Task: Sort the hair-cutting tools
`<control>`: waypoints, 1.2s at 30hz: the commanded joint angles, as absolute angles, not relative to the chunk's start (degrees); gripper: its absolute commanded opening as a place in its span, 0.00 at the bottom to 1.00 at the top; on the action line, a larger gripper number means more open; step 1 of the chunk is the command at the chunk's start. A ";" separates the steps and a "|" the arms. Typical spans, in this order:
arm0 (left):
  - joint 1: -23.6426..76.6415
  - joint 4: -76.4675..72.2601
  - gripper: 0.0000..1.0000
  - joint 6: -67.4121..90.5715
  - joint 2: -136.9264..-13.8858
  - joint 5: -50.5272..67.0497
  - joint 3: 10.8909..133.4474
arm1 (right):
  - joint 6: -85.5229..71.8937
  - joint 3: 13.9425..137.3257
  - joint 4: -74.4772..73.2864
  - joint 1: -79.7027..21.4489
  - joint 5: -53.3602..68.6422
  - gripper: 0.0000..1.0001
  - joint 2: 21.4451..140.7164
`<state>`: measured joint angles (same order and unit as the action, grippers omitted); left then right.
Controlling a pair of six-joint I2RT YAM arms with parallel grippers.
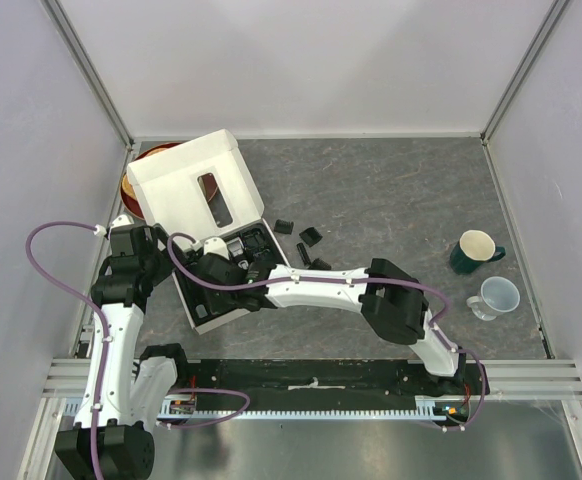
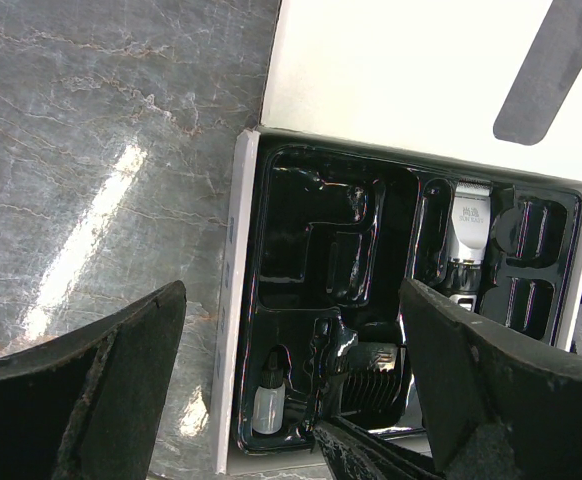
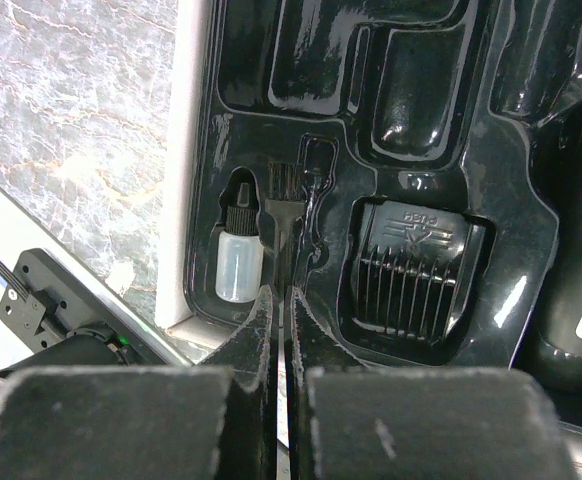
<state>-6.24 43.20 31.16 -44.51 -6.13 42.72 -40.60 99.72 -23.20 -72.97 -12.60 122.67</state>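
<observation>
The white box (image 1: pixel 186 185) lies open with its black tray (image 3: pixel 421 70) inside. My right gripper (image 3: pixel 281 295) is shut on the handle of the small brush (image 3: pixel 281 205), which lies over its narrow slot beside a small oil bottle (image 3: pixel 239 262). A comb guard (image 3: pixel 411 270) sits in the pocket to the right. The clipper (image 2: pixel 468 235) rests in the tray with its silver head showing. My left gripper (image 2: pixel 291 290) hangs open beside the tray's far-left corner and holds nothing. Several comb guards (image 1: pixel 311 237) lie loose on the table right of the box.
A green mug (image 1: pixel 476 252) and a clear cup (image 1: pixel 498 296) stand at the right side of the table. A reddish bowl (image 1: pixel 134 180) sits behind the box lid. My right arm (image 1: pixel 321 287) stretches across the table's front toward the tray.
</observation>
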 commanded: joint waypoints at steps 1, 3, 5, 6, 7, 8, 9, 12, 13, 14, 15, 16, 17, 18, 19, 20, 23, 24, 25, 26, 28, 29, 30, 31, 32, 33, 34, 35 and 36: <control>-6.33 42.37 0.93 32.52 -44.12 -6.86 43.24 | -41.13 101.78 -23.12 -73.39 -14.85 0.00 123.31; -6.33 42.36 0.93 32.43 -44.21 -6.59 43.24 | -40.78 101.69 -23.03 -73.48 -15.55 0.00 123.49; -6.33 42.28 0.93 32.34 -44.12 -6.50 43.24 | -40.69 101.69 -22.85 -73.48 -15.73 0.00 123.75; -6.33 42.28 0.93 32.43 -44.12 -6.42 43.24 | -40.69 101.69 -22.85 -73.39 -15.82 0.00 123.92; -6.33 42.28 0.93 32.34 -44.21 -6.33 43.24 | -40.69 101.52 -22.68 -73.48 -15.99 0.00 123.93; -6.33 42.19 0.93 32.43 -44.21 -6.33 43.24 | -40.78 101.34 -22.50 -73.39 -16.17 0.00 124.10; -6.33 42.27 0.93 32.34 -44.21 -6.33 43.24 | -40.69 101.34 -22.41 -73.48 -16.52 0.00 124.19; -6.33 42.27 0.93 32.43 -44.21 -6.33 43.24 | -41.31 100.37 -21.45 -73.39 -17.40 0.00 124.01; -6.33 42.19 0.93 32.43 -44.12 -6.33 43.24 | -41.31 99.76 -20.66 -73.39 -17.92 0.00 123.84; -6.33 42.19 0.93 32.43 -44.12 -6.33 43.24 | -41.31 99.41 -20.22 -73.48 -17.84 0.00 123.75; -6.33 42.19 0.93 32.34 -44.21 -6.24 43.24 | -41.48 99.23 -19.61 -73.39 -17.67 0.00 123.66; -6.33 42.27 0.93 32.26 -44.30 -6.24 43.24 | -41.57 99.05 -19.34 -73.48 -17.75 0.00 123.66; -6.33 42.19 0.93 32.26 -44.30 -6.24 43.24 | -41.57 98.97 -19.07 -73.48 -17.58 0.00 123.49; -6.33 42.19 0.93 32.26 -44.21 -6.24 43.24 | -41.49 98.88 -18.64 -73.48 -17.49 0.00 123.57; -6.33 42.27 0.93 32.26 -44.30 -6.24 43.24 | -41.66 98.88 -18.55 -73.48 -17.23 0.00 123.57; -6.33 42.19 0.93 32.26 -44.21 -6.33 43.24 | -41.57 98.88 -18.28 -73.48 -16.88 0.00 123.66; -6.33 42.28 0.93 32.34 -44.30 -6.24 43.24 | -41.75 98.96 -17.93 -73.48 -16.61 0.00 123.84; -6.33 42.28 0.93 32.34 -44.30 -6.33 43.24 | -41.75 98.96 -18.02 -73.65 -16.70 0.00 123.92; -6.33 42.19 0.93 32.26 -44.21 -6.24 43.24 | -41.84 98.88 -17.93 -73.74 -16.87 0.00 124.01; -6.33 42.27 0.93 32.34 -44.21 -6.24 43.24 | -41.75 98.79 -17.84 -73.74 -16.96 0.00 124.10; -6.33 42.28 0.93 32.26 -44.30 -6.24 43.24 | -41.75 98.88 -17.93 -73.92 -17.05 0.00 124.54; -6.33 42.28 0.93 32.26 -44.30 -6.24 43.24 | -41.75 98.88 -18.02 -74.00 -16.96 0.00 124.54; -6.50 42.28 0.93 32.34 -44.30 -6.24 43.24 | -41.84 98.70 -17.93 -74.09 -17.22 0.00 124.63; -6.33 42.19 0.93 32.26 -44.30 -6.24 43.24 | -41.92 98.70 -17.93 -74.18 -17.23 0.00 124.80; -6.33 42.19 0.93 32.26 -44.30 -6.24 43.24 | -41.84 98.79 -17.93 -74.18 -17.49 0.00 124.80; -6.33 42.27 0.93 32.26 -44.21 -6.24 43.24 | -41.92 98.62 -17.93 -74.18 -17.66 0.00 124.80; -6.33 42.28 0.93 32.26 -44.21 -6.24 43.24 | -41.84 98.53 -18.02 -74.18 -17.93 0.00 124.72; -6.33 42.19 0.93 32.26 -44.21 -6.33 43.24 | -41.84 98.44 -18.02 -74.27 -18.10 0.00 124.72; -6.33 42.19 0.93 32.34 -44.12 -6.33 43.24 | -41.75 98.26 -18.02 -74.35 -18.28 0.00 124.63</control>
